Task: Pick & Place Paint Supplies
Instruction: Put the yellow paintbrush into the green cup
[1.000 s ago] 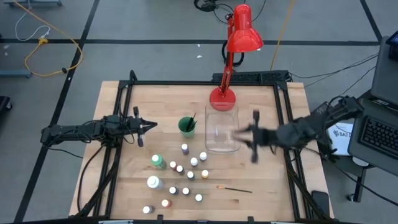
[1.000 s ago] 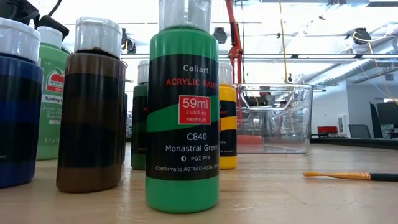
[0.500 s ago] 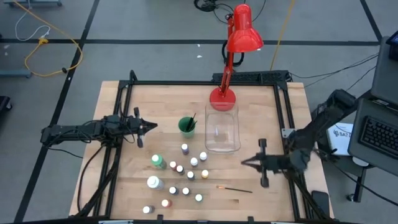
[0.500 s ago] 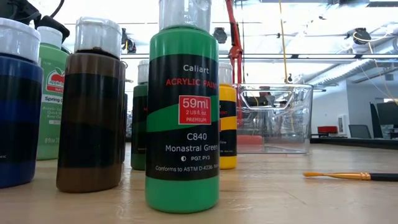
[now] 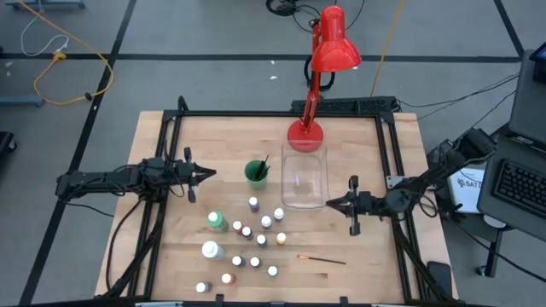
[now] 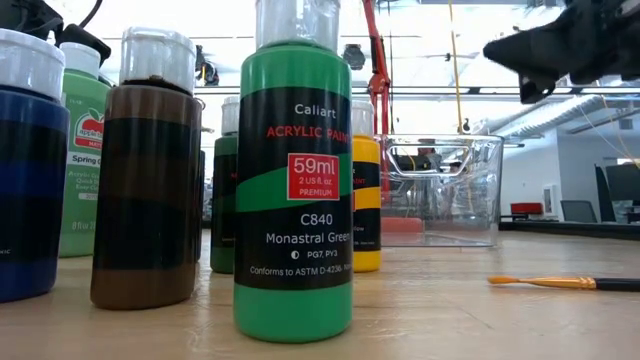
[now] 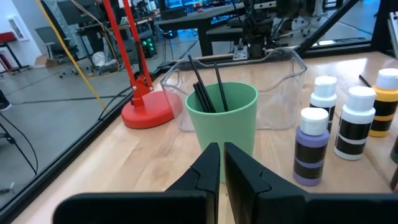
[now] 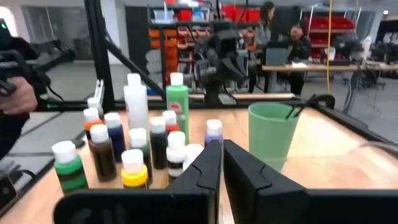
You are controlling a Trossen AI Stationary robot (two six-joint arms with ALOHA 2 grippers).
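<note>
My right gripper (image 5: 331,205) hovers above the table just beside the clear bin (image 5: 304,180), fingers shut on nothing. My left gripper (image 5: 211,173) waits closed and empty near the green cup (image 5: 257,173). The paint bottles (image 5: 247,239) cluster mid-table, one brush (image 5: 322,258) lying beside them.

green paint bottle (image 6: 294,190), low view, 6 o'clock: "Caliart" | "ACRYLIC PAINT" | "59ml PREMIUM" | "C840 Monastral Green" | "PG7, PV3" | light-green bottle (image 6: 83,160), 9 o'clock: "Spring G…", cut off

both arms hover level, left gripper (image 5: 205,173) and right gripper (image 5: 329,205) closed.
</note>
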